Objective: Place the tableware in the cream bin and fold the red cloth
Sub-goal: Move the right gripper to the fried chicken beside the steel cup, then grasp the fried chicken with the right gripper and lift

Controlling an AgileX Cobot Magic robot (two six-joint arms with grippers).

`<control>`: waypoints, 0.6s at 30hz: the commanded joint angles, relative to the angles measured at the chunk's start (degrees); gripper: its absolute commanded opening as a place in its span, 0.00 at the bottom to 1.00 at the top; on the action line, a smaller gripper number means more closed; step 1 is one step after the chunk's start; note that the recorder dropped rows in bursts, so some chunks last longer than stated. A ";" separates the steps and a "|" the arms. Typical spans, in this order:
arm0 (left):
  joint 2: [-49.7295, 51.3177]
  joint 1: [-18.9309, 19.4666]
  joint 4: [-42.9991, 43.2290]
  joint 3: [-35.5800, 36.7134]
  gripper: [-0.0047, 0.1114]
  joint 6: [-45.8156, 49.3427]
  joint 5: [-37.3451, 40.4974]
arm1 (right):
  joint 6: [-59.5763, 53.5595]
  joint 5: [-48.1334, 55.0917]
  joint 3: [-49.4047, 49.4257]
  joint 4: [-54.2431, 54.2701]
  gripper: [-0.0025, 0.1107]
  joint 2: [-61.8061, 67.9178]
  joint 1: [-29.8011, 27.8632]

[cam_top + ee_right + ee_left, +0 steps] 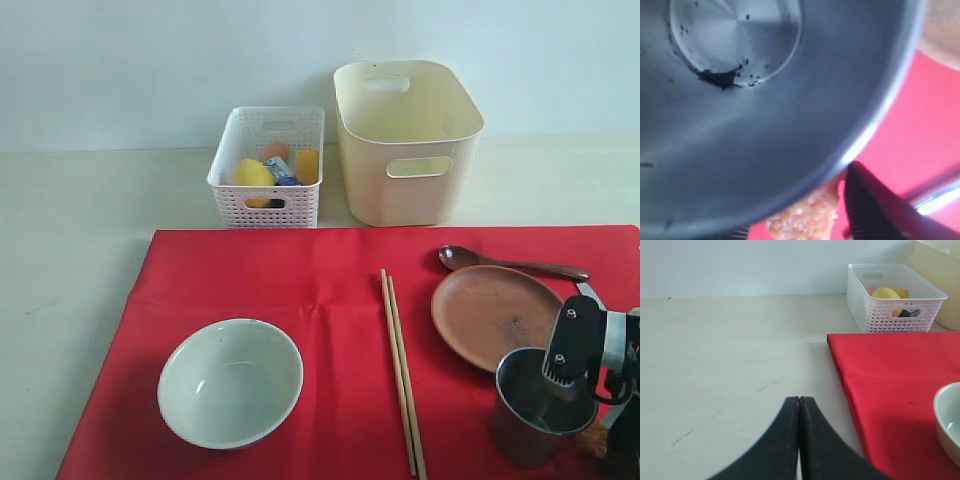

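Right gripper (562,385) straddling a brown crumbly lump beside the steel cup (515,435) on the red cloth (300,290), cannot tell if clamped, round brown plate (495,315) just beside it, cream bin (405,140) well beyond, left gripper (799,402) closed and empty above bare surface (715,365)

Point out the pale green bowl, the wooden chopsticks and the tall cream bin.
pale green bowl (230,385): exterior view, inner floor.
wooden chopsticks (398,370): exterior view, mid-shaft.
tall cream bin (400,200): exterior view, front wall.

Table (70,230): red cloth (330,300), basket (262,205), cream bin (400,195)
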 commanded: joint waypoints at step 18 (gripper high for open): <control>-0.24 0.24 -0.35 0.17 0.04 -0.30 -0.32 | 10.03 -0.76 0.17 -8.87 0.07 -9.96 -0.21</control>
